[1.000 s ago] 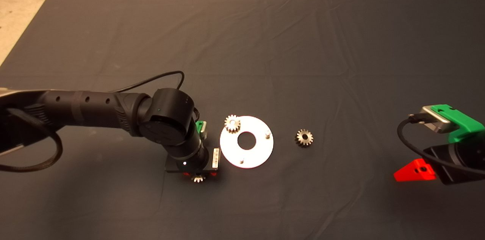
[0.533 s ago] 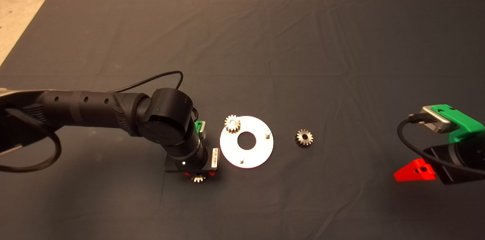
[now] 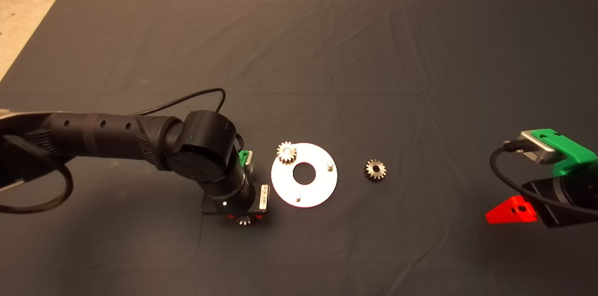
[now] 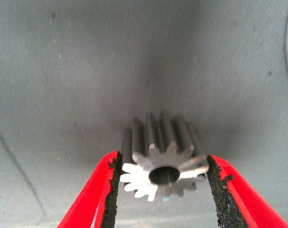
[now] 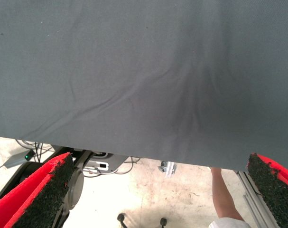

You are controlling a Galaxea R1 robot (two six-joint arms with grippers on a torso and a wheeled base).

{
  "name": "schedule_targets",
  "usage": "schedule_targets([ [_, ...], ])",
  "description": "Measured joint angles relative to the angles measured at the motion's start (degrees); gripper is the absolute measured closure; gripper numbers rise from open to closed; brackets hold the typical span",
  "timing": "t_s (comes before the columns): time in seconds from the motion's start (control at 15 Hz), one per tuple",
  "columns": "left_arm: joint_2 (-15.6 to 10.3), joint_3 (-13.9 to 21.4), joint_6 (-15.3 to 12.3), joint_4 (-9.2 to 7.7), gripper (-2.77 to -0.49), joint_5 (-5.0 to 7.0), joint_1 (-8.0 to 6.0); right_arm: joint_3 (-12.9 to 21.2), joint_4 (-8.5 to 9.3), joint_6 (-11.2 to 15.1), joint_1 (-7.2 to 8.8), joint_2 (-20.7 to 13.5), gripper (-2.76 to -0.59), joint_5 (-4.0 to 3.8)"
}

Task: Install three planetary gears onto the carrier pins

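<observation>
**A:** Start big. What's on the dark grey cloth mat (image 3: 327, 53)?

**B:** The flat white round disc with a large centre hole (image 3: 304, 175), three short silvery pegs standing from it. A small silvery metal spur gear (image 3: 286, 151) sits on the peg nearest the left arm; the other two pegs (image 3: 330, 164) (image 3: 297, 200) are bare. A second toothed gear (image 3: 375, 169) lies on the mat, near the disc on the side toward the right arm.

**A:** And the third?

**B:** Between the left gripper's (image 4: 163, 178) black pads, on the mat near the disc. The left wrist view shows each pad touching its teeth, so the fingers are closed on it.

**A:** How will it handle?

**B:** I'd judge it rigid, dense for its size and smooth, so it could twist in the pads. Holding across the tooth tips keeps the bore free for a peg.

**A:** What's hard to see?

**B:** From above, the left wrist hides most of that gear. Whether it is lifted, I can't tell; it looks to be resting on the mat.

**A:** The right gripper (image 5: 158, 194)?

**B:** Parked at the mat's edge, fingers spread wide, holding nothing.
</observation>
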Motion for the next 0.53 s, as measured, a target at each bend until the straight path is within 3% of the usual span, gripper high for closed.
schedule_targets([
  [0.53, 0.0, 0.3, -0.4, 0.01, -1.2, 0.02, 0.0, 0.0, 0.0, 0.0, 0.0, 0.0, -2.73, 0.02],
])
